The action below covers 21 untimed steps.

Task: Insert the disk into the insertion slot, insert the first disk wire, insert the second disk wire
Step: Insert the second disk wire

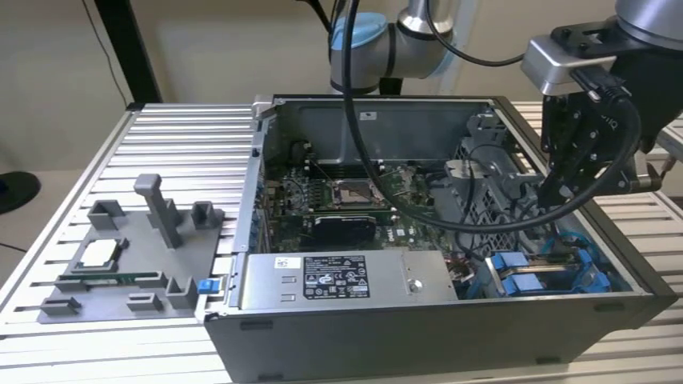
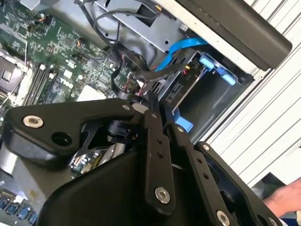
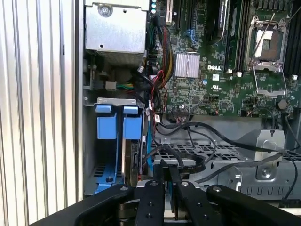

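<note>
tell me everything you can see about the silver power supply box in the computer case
The power supply box is a silver sheet-metal block lying flat inside the open computer case, along the wall nearest the exterior view's camera. Its top carries a white and black printed label. In the first wrist view its perforated end shows, with a bundle of coloured wires leaving toward the green motherboard. Nothing grips it.

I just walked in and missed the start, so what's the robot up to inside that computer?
The arm's hand is lowered into the open computer case, over the drive cage near the blue carrier tabs. In both wrist views its fingers sit close together around a black cable at the disk in its blue-framed bay. On the exterior view's left, a grey fixture tray sits on the table.
</note>
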Tool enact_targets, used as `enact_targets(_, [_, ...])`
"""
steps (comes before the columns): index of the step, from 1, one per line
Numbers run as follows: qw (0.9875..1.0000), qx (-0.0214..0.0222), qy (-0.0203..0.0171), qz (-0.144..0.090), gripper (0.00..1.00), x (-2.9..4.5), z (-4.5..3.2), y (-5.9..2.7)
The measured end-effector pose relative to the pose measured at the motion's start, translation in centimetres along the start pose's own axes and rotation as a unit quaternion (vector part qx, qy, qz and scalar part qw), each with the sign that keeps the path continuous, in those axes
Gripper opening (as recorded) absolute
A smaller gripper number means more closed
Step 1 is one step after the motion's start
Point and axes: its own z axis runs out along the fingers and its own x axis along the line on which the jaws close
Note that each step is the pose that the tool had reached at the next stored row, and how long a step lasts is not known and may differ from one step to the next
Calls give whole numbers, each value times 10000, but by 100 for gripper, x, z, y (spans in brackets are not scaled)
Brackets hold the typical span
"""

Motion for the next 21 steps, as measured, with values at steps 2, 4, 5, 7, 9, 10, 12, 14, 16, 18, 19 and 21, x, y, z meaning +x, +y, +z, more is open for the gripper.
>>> enact_targets(2, [10000, 0, 0, 0, 0, -1, 0, 0])
enact_targets(4, [10000, 0, 0, 0, 0, 0, 0, 1])
enact_targets(5, [10000, 0, 0, 0, 0, -1, 0, 1])
enact_targets(7, [10000, 0, 0, 0, 0, 0, 0, 2])
enact_targets(9, [10000, 0, 0, 0, 0, 6, 0, 3])
enact_targets(10, [10000, 0, 0, 1, 0, 16, -1, 5])
enact_targets(12, [10000, 0, 0, 0, 0, 46, 2, 9])
enact_targets(14, [10000, 0, 0, 1, 0, 81, 11, 17])
enact_targets(16, [10000, 0, -1, 1, 0, 95, 42, 25])
enact_targets(18, [10000, 0, 0, 0, 0, 100, 79, 30])
enact_targets(19, [10000, 0, -1, 0, 0, 103, 97, 32])
enact_targets(21, [10000, 0, 0, 0, 0, 112, 131, 36])
